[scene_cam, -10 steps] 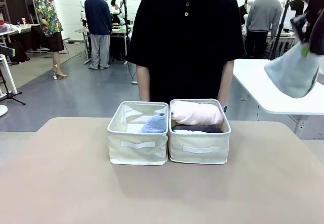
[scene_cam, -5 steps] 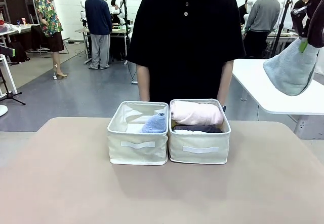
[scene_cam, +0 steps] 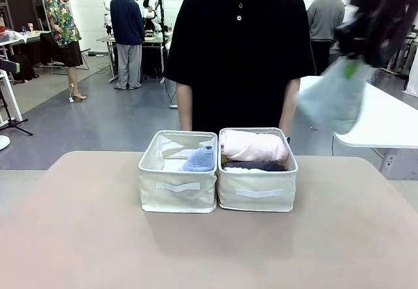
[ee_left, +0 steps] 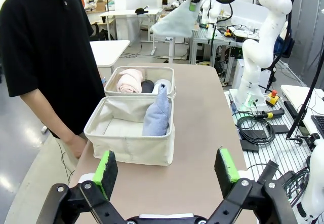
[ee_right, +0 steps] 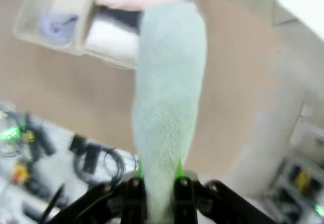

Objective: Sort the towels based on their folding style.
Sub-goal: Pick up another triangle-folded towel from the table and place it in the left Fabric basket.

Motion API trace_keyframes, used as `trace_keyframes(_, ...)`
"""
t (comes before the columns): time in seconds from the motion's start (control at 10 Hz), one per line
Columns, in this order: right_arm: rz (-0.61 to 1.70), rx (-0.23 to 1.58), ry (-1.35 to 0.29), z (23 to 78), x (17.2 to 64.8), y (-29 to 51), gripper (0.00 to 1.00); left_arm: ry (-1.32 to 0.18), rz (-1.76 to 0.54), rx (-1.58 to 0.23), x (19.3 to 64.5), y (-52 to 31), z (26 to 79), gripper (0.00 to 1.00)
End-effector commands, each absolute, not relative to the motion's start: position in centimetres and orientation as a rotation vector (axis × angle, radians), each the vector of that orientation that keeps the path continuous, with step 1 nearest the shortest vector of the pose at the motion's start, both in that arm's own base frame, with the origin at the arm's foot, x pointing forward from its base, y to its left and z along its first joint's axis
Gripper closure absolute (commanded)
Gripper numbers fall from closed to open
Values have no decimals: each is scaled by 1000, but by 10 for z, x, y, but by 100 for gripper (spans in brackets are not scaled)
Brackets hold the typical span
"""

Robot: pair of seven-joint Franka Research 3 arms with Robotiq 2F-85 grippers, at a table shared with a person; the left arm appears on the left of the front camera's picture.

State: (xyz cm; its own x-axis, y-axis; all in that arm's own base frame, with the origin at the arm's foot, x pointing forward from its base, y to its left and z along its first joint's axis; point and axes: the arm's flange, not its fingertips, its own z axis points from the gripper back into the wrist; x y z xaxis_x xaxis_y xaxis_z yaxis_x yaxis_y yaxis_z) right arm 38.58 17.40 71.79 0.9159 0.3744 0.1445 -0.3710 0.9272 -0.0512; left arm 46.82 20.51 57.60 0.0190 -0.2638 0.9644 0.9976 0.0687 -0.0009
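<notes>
The right pincer [ee_right: 158, 176] is clenched on the narrow end of the grey-green cone-folded towel [ee_right: 167, 97], whose terry body stretches away from the green pads and widens toward its far end. In the front view the same towel [scene_cam: 333, 99] hangs blurred below the right pincer [scene_cam: 353, 67], up in the air at the right, above and to the right of the bins and clear of the worktop [scene_cam: 209, 250].

The left pincer [ee_left: 167, 171] is released, its two green-padded fingers [ee_left: 105, 167] spread wide with nothing between them, hovering over the near end of the worktop.

Beyond it stand two cream fabric bins, touching side by side. The left bin [scene_cam: 177, 187] holds the light blue cone-folded towel [scene_cam: 198, 160], which leans upright against the wall shared with its neighbour. The right bin [scene_cam: 257, 194] holds rolled towels: the pink towel [scene_cam: 253, 146] lies on top, the dark grey towel [scene_cam: 255, 166] shows under it, and a white towel [ee_left: 161, 85] lies beside them; a sliver of yellow sits at the left edge under the pink one, too small to make out further.

A person in a black short-sleeved shirt [scene_cam: 239, 47] stands at the far side of the worktop, just behind the bins, arms down.
</notes>
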Motion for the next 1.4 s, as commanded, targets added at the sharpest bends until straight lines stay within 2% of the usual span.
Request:
trace_keyframes(0.0, 884, 29, -51, 728, 405, 225, 80, -1029, -1284, -963, 466, 205, 576, 0)
trace_keyframes(0.3, 1254, 99, -46, 721, 426, 278, 80, -1029, -1284, -963, 466, 205, 576, 0)
trace_keyframes(0.5, 1352, 113, -41, 718, 437, 300, 80, -1029, -1284, -963, 466, 205, 576, 0)
trace_keyframes(0.8, 1313, 51, -82, 708, 439, 311, 80, -1029, -1284, -963, 466, 205, 576, 0)
trace_keyframes(0.9, 1369, 105, -60, 703, 440, 309, 80, -1029, -1284, -963, 466, 205, 576, 0)
trace_keyframes(1.3, 1363, 96, -59, 701, 440, 311, 80, -1029, -1284, -963, 466, 205, 576, 0)
